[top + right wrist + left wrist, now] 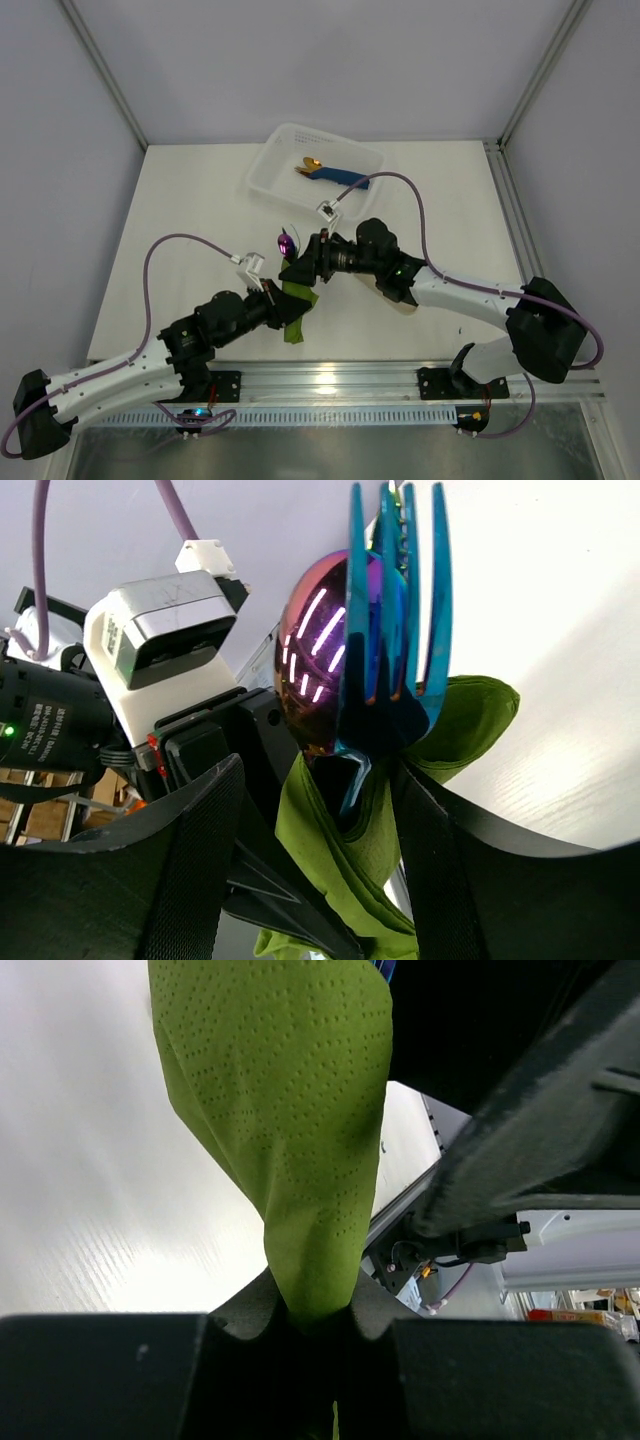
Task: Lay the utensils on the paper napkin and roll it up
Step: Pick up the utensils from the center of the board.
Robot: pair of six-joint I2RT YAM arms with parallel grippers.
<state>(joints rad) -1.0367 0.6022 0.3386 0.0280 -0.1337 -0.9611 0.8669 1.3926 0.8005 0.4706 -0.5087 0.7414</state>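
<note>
The olive-green paper napkin (294, 328) is wrapped around the rainbow utensils and held off the table by my left gripper alone. The spoon bowl (287, 242) sticks out of its far end. In the right wrist view the spoon (315, 660) and a blue-tinted fork (400, 600) rise out of the napkin (340, 850). My right gripper (303, 265) (320, 770) is part open around the bundle's upper part. My left gripper (285, 303) (315, 1310) is shut on the napkin's lower end (290, 1110).
A clear plastic tray (262, 170) stands at the back centre with a blue rolled napkin and gold cutlery (330, 175) inside. A beige piece (407, 306) lies partly under the right arm. A metal rail (330, 380) runs along the near table edge.
</note>
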